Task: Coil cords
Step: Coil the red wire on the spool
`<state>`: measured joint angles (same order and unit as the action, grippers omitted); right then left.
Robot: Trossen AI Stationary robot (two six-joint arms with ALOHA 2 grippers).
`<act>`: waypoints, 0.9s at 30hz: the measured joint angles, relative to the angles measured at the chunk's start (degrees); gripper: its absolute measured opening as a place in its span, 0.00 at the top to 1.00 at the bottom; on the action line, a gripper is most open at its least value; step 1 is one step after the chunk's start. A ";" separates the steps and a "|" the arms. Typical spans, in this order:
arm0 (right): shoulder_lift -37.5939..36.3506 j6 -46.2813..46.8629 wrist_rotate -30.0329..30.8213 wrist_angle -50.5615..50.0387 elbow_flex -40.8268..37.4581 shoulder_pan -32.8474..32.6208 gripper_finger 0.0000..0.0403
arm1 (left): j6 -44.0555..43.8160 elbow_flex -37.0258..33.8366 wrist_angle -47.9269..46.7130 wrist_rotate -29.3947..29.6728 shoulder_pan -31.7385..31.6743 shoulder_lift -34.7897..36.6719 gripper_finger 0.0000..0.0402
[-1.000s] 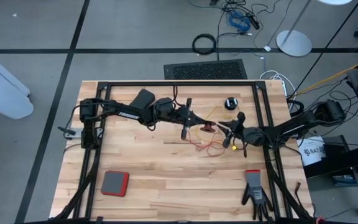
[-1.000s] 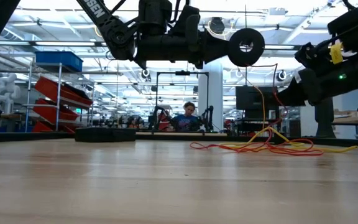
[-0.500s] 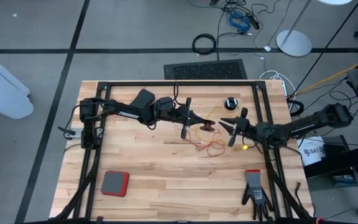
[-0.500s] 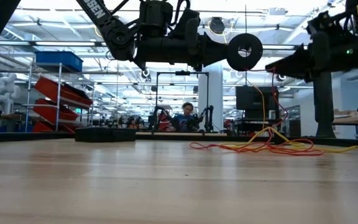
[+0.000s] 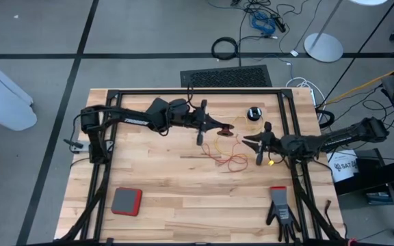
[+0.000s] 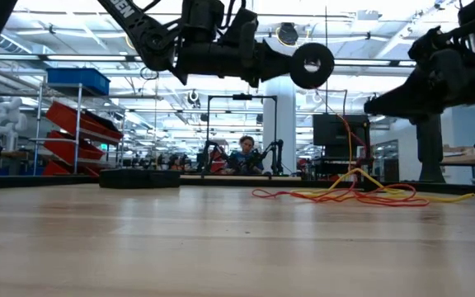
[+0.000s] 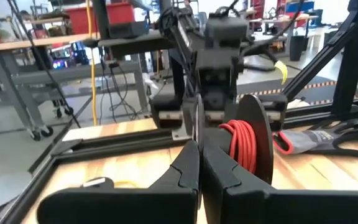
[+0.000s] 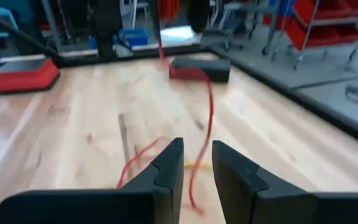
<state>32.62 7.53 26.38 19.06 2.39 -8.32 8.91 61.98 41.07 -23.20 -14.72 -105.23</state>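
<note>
Above mid-table, your left gripper (image 5: 219,127) pinches the reel (image 6: 312,65) of reddish-orange cord (image 7: 240,144). Your right gripper (image 8: 194,163), fingers slightly parted, is above the table near the strand hanging from the reel; feed evenly, keeping tension light.

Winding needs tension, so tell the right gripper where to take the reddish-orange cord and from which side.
Take the reddish-orange cord on the single strand rising off the table toward the reel that the left gripper holds, clear of the tangle with the yellow cord. The right gripper, open, looks to straddle that strand; close across it from the table's right.
</note>
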 joint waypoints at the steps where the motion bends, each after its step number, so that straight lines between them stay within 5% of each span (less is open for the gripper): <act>1: 0.06 0.76 -0.25 -0.74 0.00 0.00 0.82 | 0.04 0.00 -0.22 -0.25 0.00 0.29 1.00; 27: 16.72 0.89 -6.92 15.23 0.00 4.17 0.82 | 0.45 0.00 -0.57 -1.10 2.13 0.44 1.00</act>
<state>49.34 8.42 19.46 34.29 2.39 -4.14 9.37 61.98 40.50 -24.29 -12.59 -104.79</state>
